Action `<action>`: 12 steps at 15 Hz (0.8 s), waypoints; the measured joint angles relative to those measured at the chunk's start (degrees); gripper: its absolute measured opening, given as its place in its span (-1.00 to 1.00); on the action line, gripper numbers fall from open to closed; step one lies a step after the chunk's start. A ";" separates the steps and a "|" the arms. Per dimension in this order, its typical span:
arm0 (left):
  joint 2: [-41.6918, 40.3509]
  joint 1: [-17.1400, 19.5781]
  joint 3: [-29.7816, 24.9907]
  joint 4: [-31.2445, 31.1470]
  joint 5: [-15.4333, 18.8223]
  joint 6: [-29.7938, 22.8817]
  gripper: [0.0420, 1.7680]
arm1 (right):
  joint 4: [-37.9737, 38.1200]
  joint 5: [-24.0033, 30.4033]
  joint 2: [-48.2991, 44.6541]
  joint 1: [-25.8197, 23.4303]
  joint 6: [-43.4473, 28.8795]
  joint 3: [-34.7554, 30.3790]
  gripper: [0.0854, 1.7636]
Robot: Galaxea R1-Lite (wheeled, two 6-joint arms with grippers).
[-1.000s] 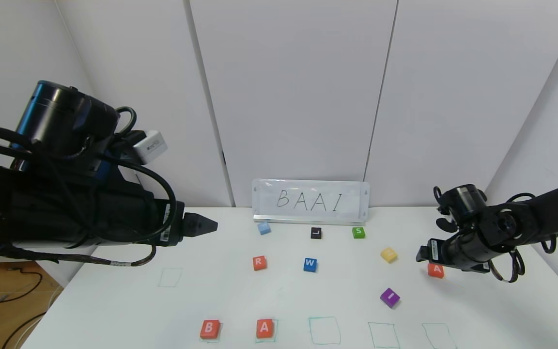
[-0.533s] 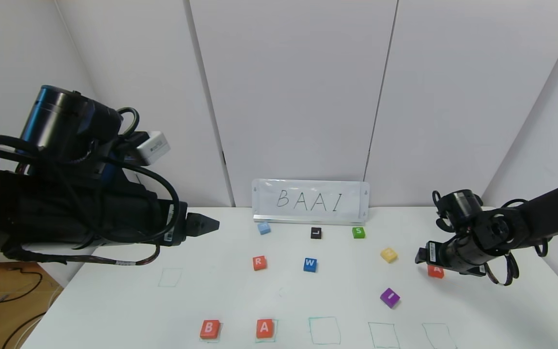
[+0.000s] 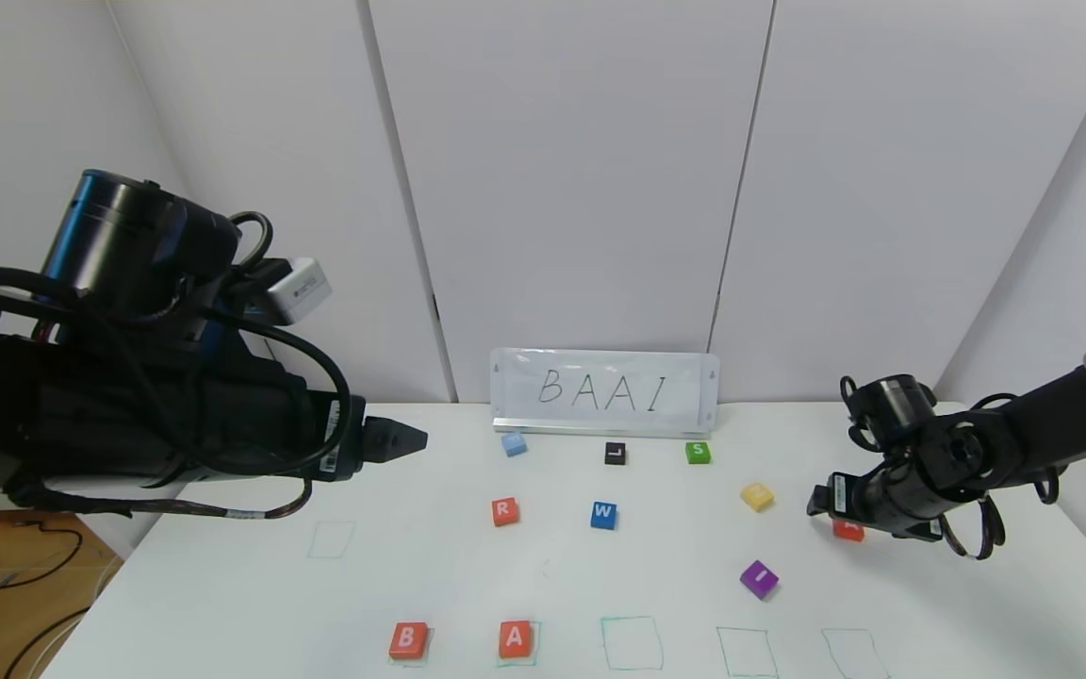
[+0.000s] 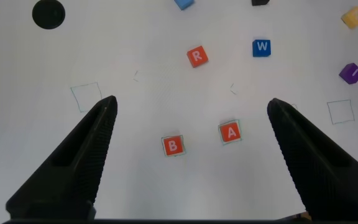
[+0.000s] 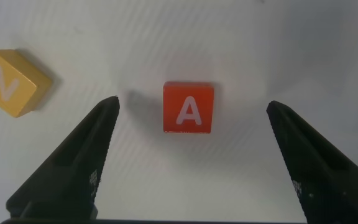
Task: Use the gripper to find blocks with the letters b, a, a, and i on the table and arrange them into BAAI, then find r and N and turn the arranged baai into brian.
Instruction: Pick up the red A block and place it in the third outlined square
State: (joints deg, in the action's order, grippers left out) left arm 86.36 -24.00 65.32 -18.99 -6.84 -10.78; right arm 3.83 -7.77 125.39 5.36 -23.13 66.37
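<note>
On the white table (image 3: 468, 585) an orange-red B block (image 3: 408, 639) and an orange-red A block (image 3: 516, 638) lie in the first two green squares at the front; both also show in the left wrist view, B (image 4: 173, 145) and A (image 4: 230, 132). A second A block (image 5: 189, 107) lies at the right, mostly hidden under my right gripper (image 3: 849, 517) in the head view. That gripper is open and hangs just above it, jaws either side. The purple I block (image 3: 759, 578) lies nearby. The R block (image 3: 504, 511) sits mid-table. My left gripper (image 3: 406, 438) is open, raised at the left.
A BAAI sign (image 3: 604, 391) stands at the back. Light blue (image 3: 514, 443), black L (image 3: 615, 454), green S (image 3: 698, 453), blue W (image 3: 603, 515) and yellow N (image 3: 756, 496) blocks lie scattered. Empty green squares (image 3: 632, 643) line the front edge.
My right gripper has sunk lower over the right A block, covering more of it in the head view. The left arm has shifted slightly.
</note>
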 joint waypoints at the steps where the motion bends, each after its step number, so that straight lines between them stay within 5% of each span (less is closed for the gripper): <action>1: 0.00 0.00 0.00 0.00 0.00 0.00 0.94 | -0.09 0.02 0.13 0.00 0.00 0.00 0.94; 2: 0.00 -0.11 -0.07 0.02 0.00 0.00 0.94 | -0.09 0.02 0.29 0.00 0.00 0.00 0.94; 9: -0.02 -0.27 -0.11 -0.07 0.00 0.00 0.94 | -0.04 0.11 0.60 0.12 0.00 -0.07 -0.17; 10: -0.02 -0.27 -0.11 -0.07 0.00 0.00 0.94 | -0.06 0.11 0.60 0.01 0.00 -0.07 -0.47; 12: -0.02 -0.33 -0.11 -0.07 0.00 -0.02 0.94 | -0.04 0.02 0.57 -0.10 0.06 -0.05 -0.47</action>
State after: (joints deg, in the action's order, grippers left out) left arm 86.33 -24.33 65.21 -19.07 -6.84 -10.80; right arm 3.79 -7.74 125.97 5.27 -23.06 66.32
